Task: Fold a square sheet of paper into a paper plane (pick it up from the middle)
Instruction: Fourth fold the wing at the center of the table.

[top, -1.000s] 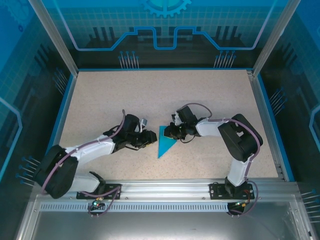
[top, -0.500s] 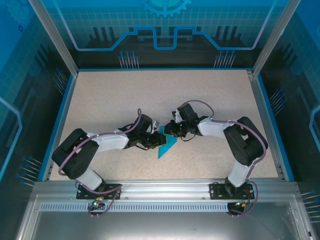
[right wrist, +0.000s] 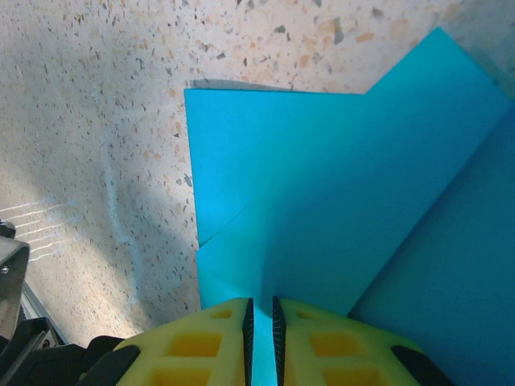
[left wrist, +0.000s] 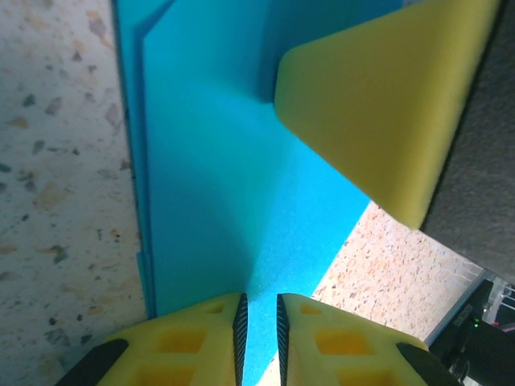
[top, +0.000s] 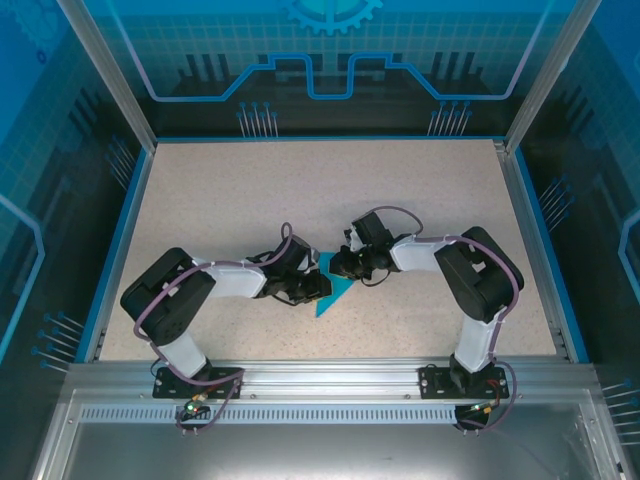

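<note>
Top external: jaws cover half the folded paper (top: 326, 300), slightly open.

Worktop (top: 300, 190): beneath folded sheet and both claws.
Folded sheet (top: 338, 292): flat on worktop, near the middle, slightly toward near edge.
Left claw (top: 318, 288): at left edge of sheet, fingertips slightly open over paper.
Right claw (top: 337, 266): at far end of sheet, fingertips slightly open over paper.
Claws: close together, right claw behind and right of left claw.

Bright even light, soft shadows
</note>
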